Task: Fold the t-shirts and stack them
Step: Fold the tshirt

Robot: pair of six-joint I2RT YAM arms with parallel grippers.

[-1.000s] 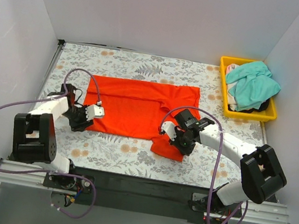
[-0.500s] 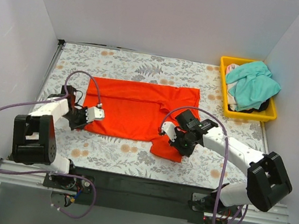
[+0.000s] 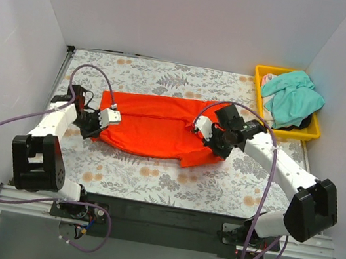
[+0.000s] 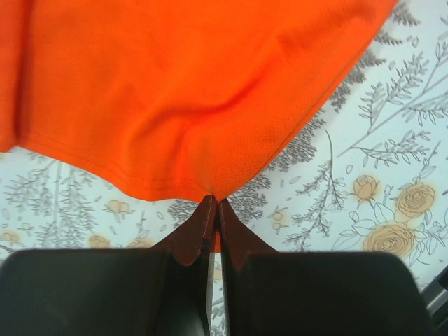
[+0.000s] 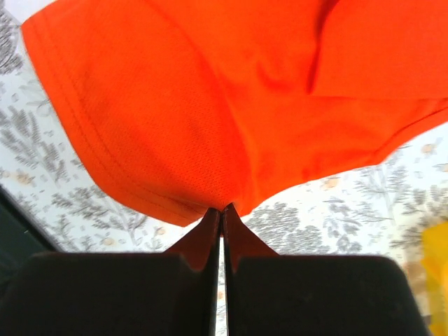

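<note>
The orange-red t-shirt (image 3: 153, 126) lies across the middle of the floral table, its near edge lifted. My left gripper (image 3: 96, 123) is shut on the shirt's near left edge; in the left wrist view (image 4: 213, 199) the cloth (image 4: 175, 91) hangs from the closed tips. My right gripper (image 3: 214, 138) is shut on the shirt's near right part; in the right wrist view (image 5: 222, 208) the cloth (image 5: 210, 91) drapes from the tips above the table. The teal-green t-shirt (image 3: 293, 96) lies bunched in the yellow bin (image 3: 261, 126) at the far right.
The bin also holds other white and dark cloth. Purple cables loop from both arms over the table. Grey walls close in the left, back and right. The black rail runs along the near edge.
Both grippers have lifted the shirt's near edge and carried it away from the bases towards the far side. The right sleeve part has risen off the table.
</note>
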